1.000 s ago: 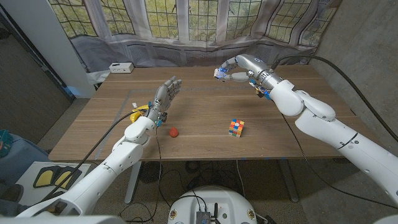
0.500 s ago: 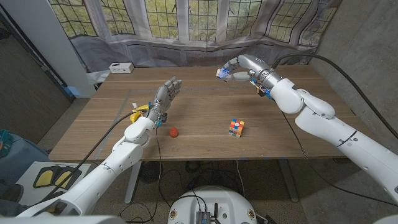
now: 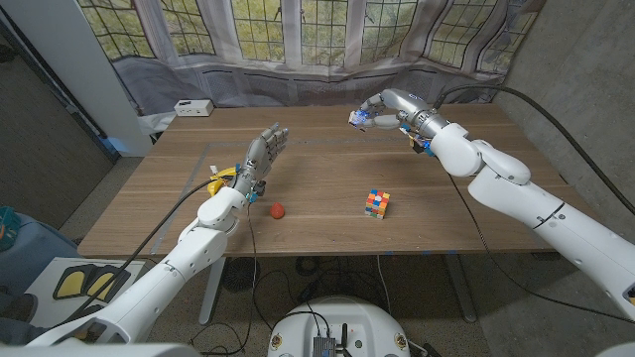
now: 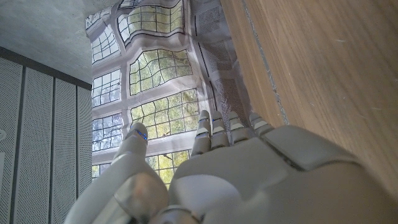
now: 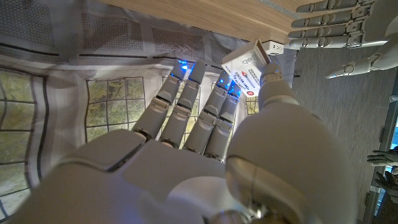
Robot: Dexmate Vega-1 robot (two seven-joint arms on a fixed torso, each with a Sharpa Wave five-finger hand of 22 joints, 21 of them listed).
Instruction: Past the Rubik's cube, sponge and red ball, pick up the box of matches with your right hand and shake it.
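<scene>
My right hand is raised over the far side of the table and pinches a small white and blue box of matches between thumb and fingertips. In the right wrist view the matchbox shows a red and white label beyond my right hand. The Rubik's cube sits on the table nearer me, and the red ball lies to its left. A yellow sponge peeks out behind my left hand, which is held up with fingers straight and apart, empty. In the left wrist view, that left hand holds nothing.
A white box sits at the table's far left corner. A curtain hangs behind the far edge. In the right wrist view the left hand shows across the table. Grey walls flank both sides.
My right hand with the matchbox has shifted slightly to the right and a little down. The left arm, cube and ball have stayed put.
</scene>
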